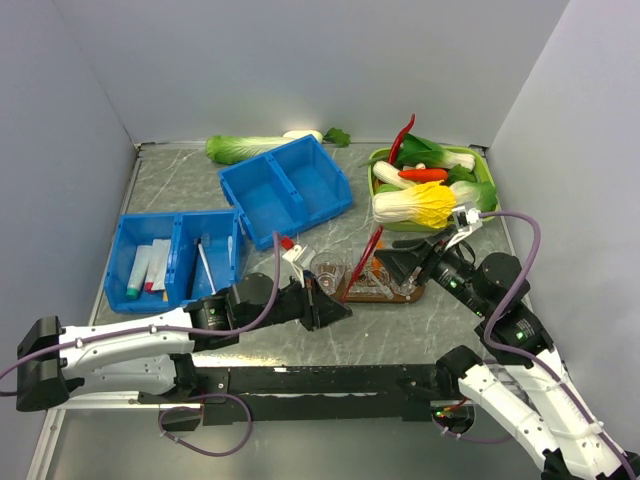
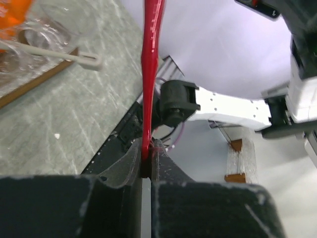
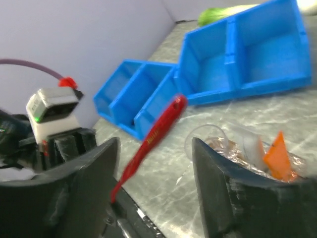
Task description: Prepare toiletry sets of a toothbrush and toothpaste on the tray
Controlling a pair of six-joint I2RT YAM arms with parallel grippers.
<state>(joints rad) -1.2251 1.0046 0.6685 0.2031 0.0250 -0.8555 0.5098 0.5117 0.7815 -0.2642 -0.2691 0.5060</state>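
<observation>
Left gripper [image 2: 146,162] pinched tight on end of red brush [image 2: 151,74], brush standing tilted by cups [image 2: 47,32] on tray [image 2: 33,82]. Right gripper [image 3: 154,158] jaws wide, gripping nothing.

Glossy red plastic brush [image 2: 150,74], clear plastic cups [image 1: 328,268], a matt brown wooden tray [image 2: 29,85], shiny blue plastic bins [image 1: 300,185].

Two blue bins [image 1: 285,190] — one wooden tray [image 1: 385,297].

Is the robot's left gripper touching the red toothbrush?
Touching. The left wrist view shows the left gripper shut tight on the lower end of the red toothbrush, with no gap.
</observation>
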